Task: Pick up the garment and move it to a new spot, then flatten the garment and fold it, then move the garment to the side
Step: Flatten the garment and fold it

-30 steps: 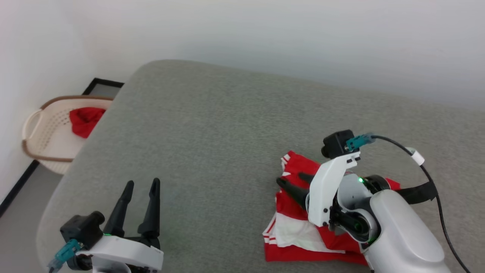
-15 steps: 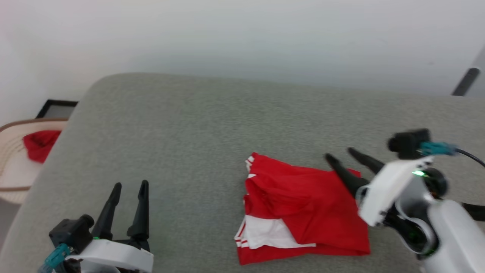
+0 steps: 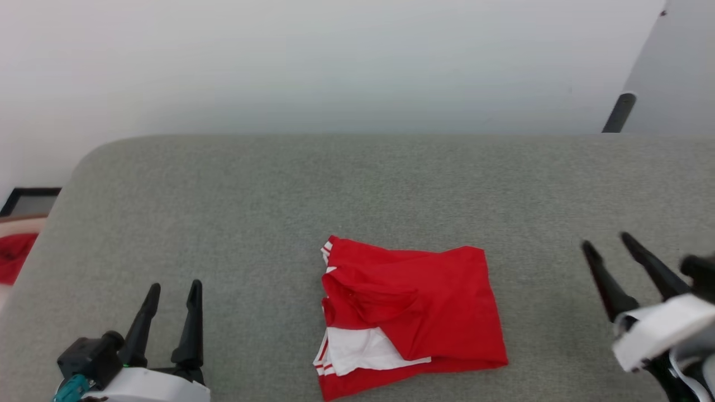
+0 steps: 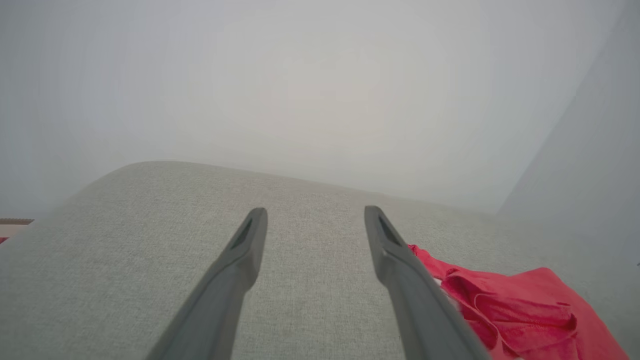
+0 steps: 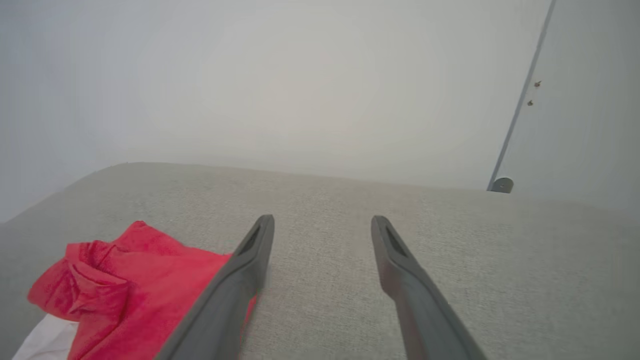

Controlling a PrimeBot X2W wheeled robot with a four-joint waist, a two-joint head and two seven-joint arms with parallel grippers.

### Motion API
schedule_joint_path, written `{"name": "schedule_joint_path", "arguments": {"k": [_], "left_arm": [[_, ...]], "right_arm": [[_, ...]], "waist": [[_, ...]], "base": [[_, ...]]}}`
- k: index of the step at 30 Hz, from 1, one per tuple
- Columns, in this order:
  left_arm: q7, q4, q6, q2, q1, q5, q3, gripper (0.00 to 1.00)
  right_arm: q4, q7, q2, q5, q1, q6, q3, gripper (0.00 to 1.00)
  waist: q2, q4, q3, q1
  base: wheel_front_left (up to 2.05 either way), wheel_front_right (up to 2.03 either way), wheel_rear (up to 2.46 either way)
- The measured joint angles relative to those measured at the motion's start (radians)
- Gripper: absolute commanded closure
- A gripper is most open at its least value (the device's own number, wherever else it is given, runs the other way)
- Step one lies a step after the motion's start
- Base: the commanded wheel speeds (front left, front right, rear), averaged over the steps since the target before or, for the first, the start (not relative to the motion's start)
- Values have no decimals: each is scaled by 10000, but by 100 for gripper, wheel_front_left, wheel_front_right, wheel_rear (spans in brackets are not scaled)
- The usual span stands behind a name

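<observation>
The red folded jersey with a white side panel and red-and-white striped trim is lying as a rough rectangle on the grey woven padded surface; it is sitting between the two grippers and touching neither.

The left gripper is hovering over bare grey fabric with its two long dark fingers spread apart and nothing between them; the jersey is lying off to its right, well clear of the fingertips, with the white panel and striped hem turned toward this gripper; in the left wrist view the red cloth is showing just beyond the right-hand finger, creased into soft ridges.

The right gripper is also standing wide and empty, its fingers leaning a little to the left; the jersey is lying to its left, apart from it; in the right wrist view the red cloth is running behind the left-hand finger, with the white panel at the lower left corner.

Far to the left of the left gripper, past the surface's rounded edge, a small plain red cloth is resting below a cream rim.
</observation>
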Motion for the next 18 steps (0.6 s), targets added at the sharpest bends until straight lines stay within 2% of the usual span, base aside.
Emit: {"name": "schedule_joint_path", "arguments": {"k": [6,18], "left_arm": [[0,-105,0,73,172,155,157,0],[0,-382,0,92,533,681,539,0]], "right_arm": [[556,-1104,23,-326,669,0,-604,0],[867,-1622,255,-412,1449,0,-1264,0]], "waist": [[0,-204,-179,0],[0,-240,-439,0]], "base": [[0,0,0],[0,0,0]]}}
